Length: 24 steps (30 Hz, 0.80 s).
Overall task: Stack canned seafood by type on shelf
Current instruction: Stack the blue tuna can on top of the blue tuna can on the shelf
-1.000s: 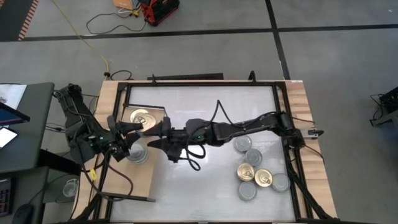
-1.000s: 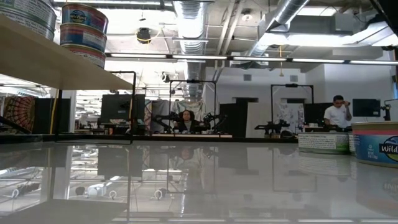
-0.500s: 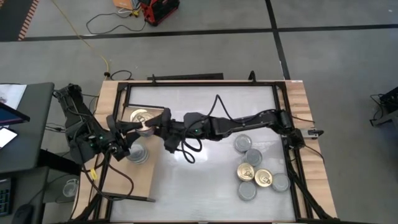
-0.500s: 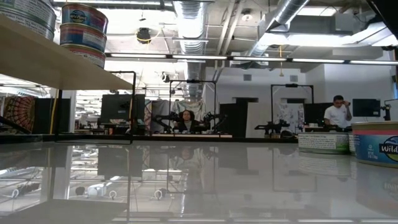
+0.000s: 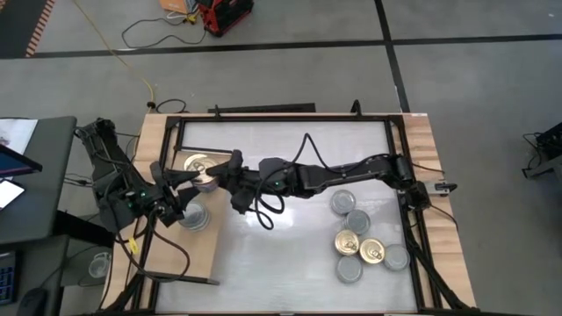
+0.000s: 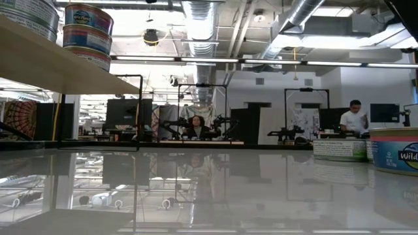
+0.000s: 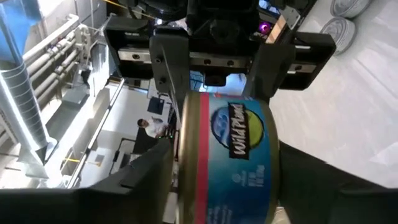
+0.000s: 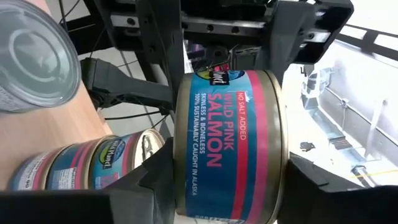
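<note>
A canned-seafood tin (image 5: pixel 207 182) with a blue and pink label hangs upright in the air between my two grippers, over the inner edge of the shelf (image 5: pixel 180 254). My right gripper (image 8: pixel 230 186) reaches in from the table's right and is shut on the tin (image 8: pixel 230 143). My left gripper (image 7: pixel 227 186) faces it from the left, open, one finger on either side of the same tin (image 7: pixel 230 155). On the raised shelf (image 6: pixel 59 65) stand stacks of tins (image 6: pixel 88 32), one gold-topped (image 5: pixel 198 164) and one silver-topped (image 5: pixel 195 218). My right gripper pinches the tin by its two flat ends (image 8: pixel 180 168) between its two fingers. The fingers come level from the table's right. The tin is lifted clear and stands upright, its lid facing up.
Several loose tins (image 5: pixel 358 239) lie on the white tabletop at the right, also seen at the low view's right edge (image 6: pixel 392 151). The black frame (image 5: pixel 281 118) rims the table. Cables (image 5: pixel 263 211) hang under my right arm. People sit in the room beyond.
My right gripper has moved toward the table's back, up to the tin at my left gripper, and its wide-open fingers have closed around the tin. The tin has stayed in the air where it was.
</note>
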Available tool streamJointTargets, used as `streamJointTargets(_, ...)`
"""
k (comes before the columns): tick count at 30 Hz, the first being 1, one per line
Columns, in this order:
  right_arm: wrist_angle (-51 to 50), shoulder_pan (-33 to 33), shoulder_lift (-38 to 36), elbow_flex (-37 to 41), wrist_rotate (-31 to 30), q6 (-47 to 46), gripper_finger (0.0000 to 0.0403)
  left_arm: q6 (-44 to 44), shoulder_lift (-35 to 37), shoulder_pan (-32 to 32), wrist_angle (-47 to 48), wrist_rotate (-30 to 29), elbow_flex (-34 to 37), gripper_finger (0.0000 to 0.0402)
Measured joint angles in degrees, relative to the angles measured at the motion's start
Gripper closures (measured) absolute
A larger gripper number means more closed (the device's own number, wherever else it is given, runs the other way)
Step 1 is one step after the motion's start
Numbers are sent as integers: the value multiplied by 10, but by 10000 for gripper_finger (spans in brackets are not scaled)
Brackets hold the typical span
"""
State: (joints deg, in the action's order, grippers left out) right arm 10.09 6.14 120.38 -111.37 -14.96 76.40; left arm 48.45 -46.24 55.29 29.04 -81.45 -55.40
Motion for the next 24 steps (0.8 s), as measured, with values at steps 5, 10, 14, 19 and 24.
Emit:
streamJointTargets(5,9,-7,0,1,-4,2,183,-21,0,0,-16,6,0,81)
streamJointTargets(10,21,-15,0,1,-5,2,185,-65,0,21,-40,29,0,56)
streamJointTargets(14,-16,-18,0,1,-3,2,185,-85,1,64,-64,32,0,54)
streamJointTargets(19,-28,-22,0,1,23,2,179,-80,22,106,-174,41,0,57)
streamJointTargets(24,-26,-27,6,1,78,2,182,-157,80,120,-195,109,0,73)
